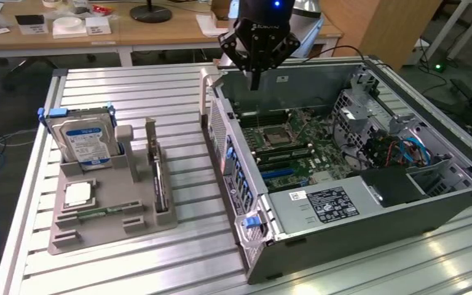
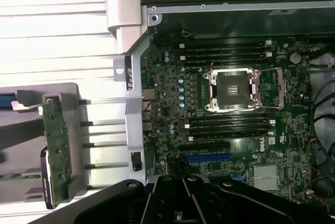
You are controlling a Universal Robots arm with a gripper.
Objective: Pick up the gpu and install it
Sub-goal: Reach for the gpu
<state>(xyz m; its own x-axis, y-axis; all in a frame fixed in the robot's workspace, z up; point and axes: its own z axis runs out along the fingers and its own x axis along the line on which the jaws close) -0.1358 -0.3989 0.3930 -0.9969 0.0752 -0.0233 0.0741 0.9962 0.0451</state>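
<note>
My hand (image 1: pixel 255 80) hangs above the open computer case (image 1: pixel 367 236), pressed together and empty. I judge the pick-up not yet begun: the gpu (image 1: pixel 155 169) stands on edge in the grey holder (image 1: pixel 96 236) beside the case, sharing it with the hard drive (image 1: pixel 84 141). Taking it calls for my hand spread over its thin top edge

Single arm (image 1: pixel 262 15) entering from the top of the exterior view, wrist held vertical, blue light lit on its dark housing. Black gripper (image 1: pixel 255 78) pointed straight down and raised, linkages splayed outward at the knuckles, converging below. Both fingers (image 1: pixel 254 72) pressed together into one narrow tip. Same in the wrist view: gripper (image 2: pixel 183 192) with linkages folded inward, jaws shut.
</note>
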